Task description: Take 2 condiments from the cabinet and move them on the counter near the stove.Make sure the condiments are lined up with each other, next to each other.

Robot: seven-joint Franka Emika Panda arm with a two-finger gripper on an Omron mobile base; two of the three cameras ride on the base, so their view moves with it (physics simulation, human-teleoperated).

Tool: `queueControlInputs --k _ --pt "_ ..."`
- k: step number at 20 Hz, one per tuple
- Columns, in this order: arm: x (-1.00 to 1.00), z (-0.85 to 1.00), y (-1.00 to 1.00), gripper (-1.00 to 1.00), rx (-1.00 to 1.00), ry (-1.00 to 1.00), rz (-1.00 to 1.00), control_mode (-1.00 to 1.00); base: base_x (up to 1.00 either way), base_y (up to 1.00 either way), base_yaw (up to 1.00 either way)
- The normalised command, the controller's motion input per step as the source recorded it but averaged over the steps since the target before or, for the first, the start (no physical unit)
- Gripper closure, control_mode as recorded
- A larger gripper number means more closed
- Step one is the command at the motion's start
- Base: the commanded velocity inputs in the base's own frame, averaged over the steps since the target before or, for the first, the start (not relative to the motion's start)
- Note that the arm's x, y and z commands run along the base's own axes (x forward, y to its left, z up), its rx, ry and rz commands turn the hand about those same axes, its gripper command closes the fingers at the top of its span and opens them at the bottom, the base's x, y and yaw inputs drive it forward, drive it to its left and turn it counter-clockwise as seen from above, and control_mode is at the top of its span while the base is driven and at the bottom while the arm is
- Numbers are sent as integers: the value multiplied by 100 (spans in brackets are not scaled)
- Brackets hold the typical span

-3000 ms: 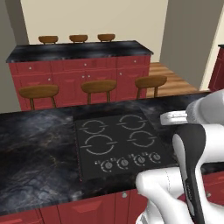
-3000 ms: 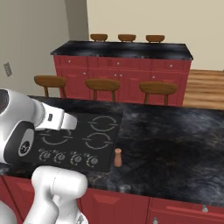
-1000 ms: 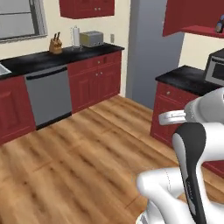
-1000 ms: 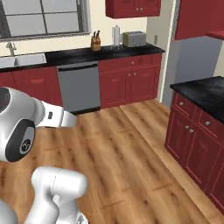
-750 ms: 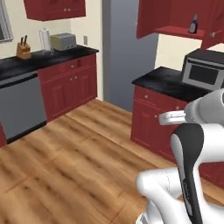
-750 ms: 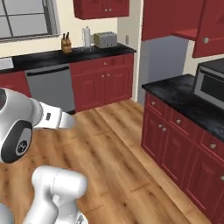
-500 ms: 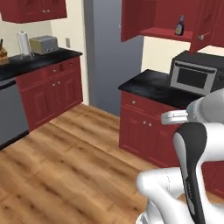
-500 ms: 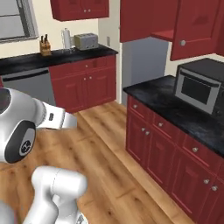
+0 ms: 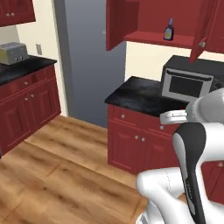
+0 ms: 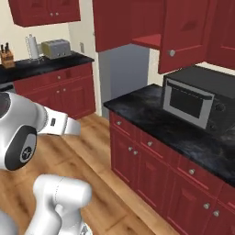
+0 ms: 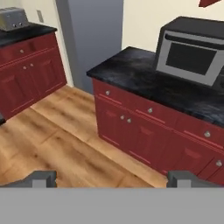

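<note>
A warm brown plank wooden floor (image 9: 48, 175) spreads across the lower half of the room; a tall flat grey panel (image 9: 89, 61) stands against the far wall, beside the cream wall. The dark red wooden wall cabinet (image 9: 140, 19) hangs above with its panelled doors swung open, a round silver knob (image 10: 171, 53) showing on one door in the right base view. Below it runs a black stone desk with faint marbling (image 11: 144, 78) on red base cabinets with small round knobs (image 11: 131, 127). A black box-shaped microwave with a silver-framed door (image 9: 188, 81) sits on that desk, directly under the open cabinet. A second black desk on red base cabinets (image 10: 50, 78) lies along the left wall, well apart from the first; a silver toaster (image 10: 56, 47) rests on it, and in the right base view a wooden knife block (image 10: 6, 57) stands near its far left. The dark purple bottle with yellow label and pale cap (image 9: 168, 30) stands upright on the red inner shelf (image 9: 159, 39) of the open cabinet, above the microwave. My end effector (image 11: 111, 178) hangs in mid-air facing the red base cabinets, released and holding nothing, its two dark fingertips (image 11: 41, 177) spread wide apart at the bottom of the hand view.
</note>
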Motion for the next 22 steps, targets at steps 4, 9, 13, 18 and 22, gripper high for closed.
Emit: queueControlInputs --k 4,9,13,18,22 --pt "0 0 0 -100 0 0 0 100 57 31 -50" --pt "0 0 0 -100 0 0 0 100 42 51 -51" --pt "0 0 0 -100 0 0 0 100 31 53 -53" --pt "0 0 0 -100 0 0 0 100 29 61 -43" --pt "0 0 0 -100 0 0 0 100 13 61 -16"
